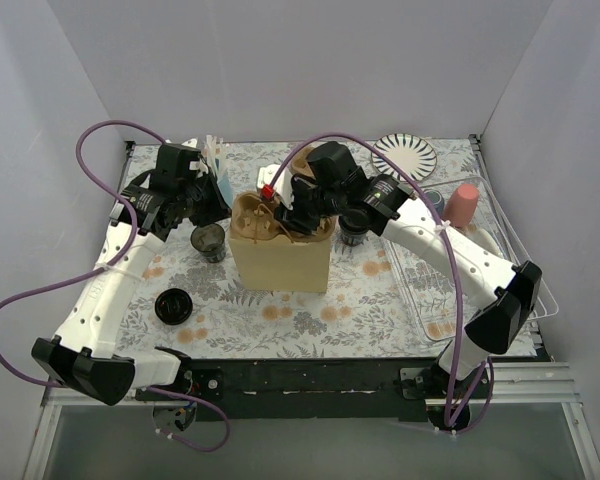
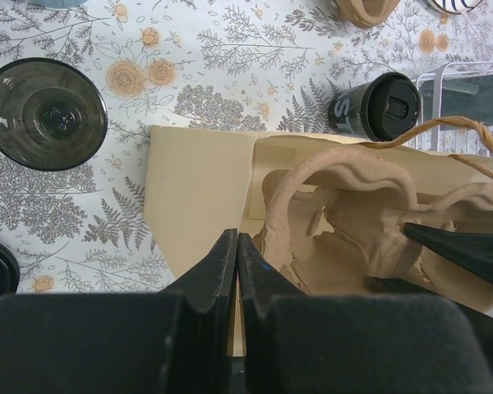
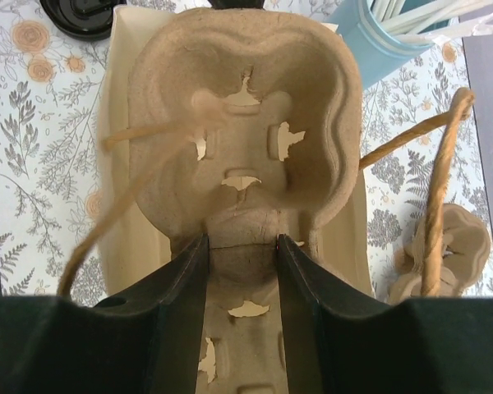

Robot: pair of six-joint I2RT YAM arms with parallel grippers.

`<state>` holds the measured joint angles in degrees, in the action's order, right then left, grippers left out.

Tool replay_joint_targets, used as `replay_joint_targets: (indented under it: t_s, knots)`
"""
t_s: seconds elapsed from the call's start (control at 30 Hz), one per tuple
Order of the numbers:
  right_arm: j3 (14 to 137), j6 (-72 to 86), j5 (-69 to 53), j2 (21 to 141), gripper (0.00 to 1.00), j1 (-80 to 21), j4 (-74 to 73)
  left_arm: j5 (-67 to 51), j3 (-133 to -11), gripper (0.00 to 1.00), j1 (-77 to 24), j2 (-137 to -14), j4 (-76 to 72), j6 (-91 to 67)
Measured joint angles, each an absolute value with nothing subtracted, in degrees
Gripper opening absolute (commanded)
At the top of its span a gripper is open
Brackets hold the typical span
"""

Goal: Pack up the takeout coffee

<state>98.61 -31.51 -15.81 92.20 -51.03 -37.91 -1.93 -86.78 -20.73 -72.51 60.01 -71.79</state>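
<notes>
1. Coffee: open cup (image 1: 208, 241) stood at bag's (image 1: 280, 265) 9 o'clock; lidded cup (image 1: 354, 228) at its 3 o'clock.
2. Left gripper (image 2: 237, 238): jaws together, pinching bag's rim.
3. Right gripper (image 3: 241, 240): clamped on carrier (image 3: 242, 107) inside bag.

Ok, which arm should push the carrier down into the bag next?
Right, probably: the right gripper grips the pulp carrier inside the paper bag; the left gripper is shut at the bag's edge.

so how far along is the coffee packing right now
Done: the bag stands open. In hand: the left gripper seems to pinch its rim; the right gripper holds the carrier in its mouth. Left: the lidded cup and the open cup both stand outside on the table, the loose lid apart.
</notes>
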Motion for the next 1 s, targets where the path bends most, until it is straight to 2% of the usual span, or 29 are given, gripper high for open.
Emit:
replay_joint_targets:
  t_s: [0.6,1.0]
  knots:
    - [87.37,-29.87,-21.8,89.34,0.36,-49.32,-28.75,-2.7,-87.2,0.0,-20.75,-72.64,60.36,-72.01]
    - [80.86,-28.18,-22.94,89.21,0.38,-48.45,-19.29,-3.79,-86.91,0.0,-20.75,-72.1,60.4,-72.03]
